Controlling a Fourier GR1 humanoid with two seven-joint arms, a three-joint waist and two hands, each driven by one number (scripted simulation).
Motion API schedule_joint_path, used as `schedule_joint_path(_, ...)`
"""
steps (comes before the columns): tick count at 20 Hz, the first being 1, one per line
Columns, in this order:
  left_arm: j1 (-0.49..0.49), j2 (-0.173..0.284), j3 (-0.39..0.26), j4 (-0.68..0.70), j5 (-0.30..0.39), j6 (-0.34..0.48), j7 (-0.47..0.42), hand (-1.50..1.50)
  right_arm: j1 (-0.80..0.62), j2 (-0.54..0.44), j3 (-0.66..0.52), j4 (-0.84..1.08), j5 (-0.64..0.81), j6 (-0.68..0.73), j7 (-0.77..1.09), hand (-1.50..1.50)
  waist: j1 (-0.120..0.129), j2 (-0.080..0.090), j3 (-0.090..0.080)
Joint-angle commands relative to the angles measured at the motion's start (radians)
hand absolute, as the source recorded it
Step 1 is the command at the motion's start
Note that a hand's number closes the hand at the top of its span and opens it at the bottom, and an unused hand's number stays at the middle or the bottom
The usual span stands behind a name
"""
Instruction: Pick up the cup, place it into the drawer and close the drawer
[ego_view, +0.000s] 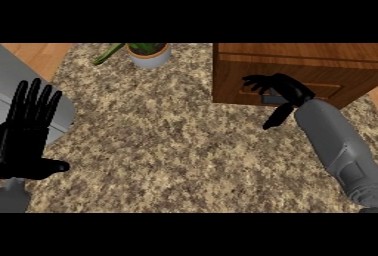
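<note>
Head view shows our right hand (280, 89), fingers curled at the drawer (295, 75) front at two o'clock, holding nothing we can see; left hand (28, 132) rests open at nine.

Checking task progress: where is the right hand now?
In the head view, the right hand is at upper right, against the wooden drawer front, by its handle.
</note>
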Motion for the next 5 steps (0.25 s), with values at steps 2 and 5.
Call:
schedule_joint_path(2,-0.043,-0.018,-0.001,0.027,-0.011,0.007,0.002,-1.5,-0.077,-0.034,-0.036,0.083,0.003,-0.054,0.095,-1.5,0.01,0.036,0.009)
schedule_joint_path(5,-0.018,0.003,0.001,0.033,-0.045,-0.009,-0.022,-1.5,-0.12,-0.071,-0.049,0.093,-0.007,-0.006,0.109,-1.5,0.016,0.033,0.009)
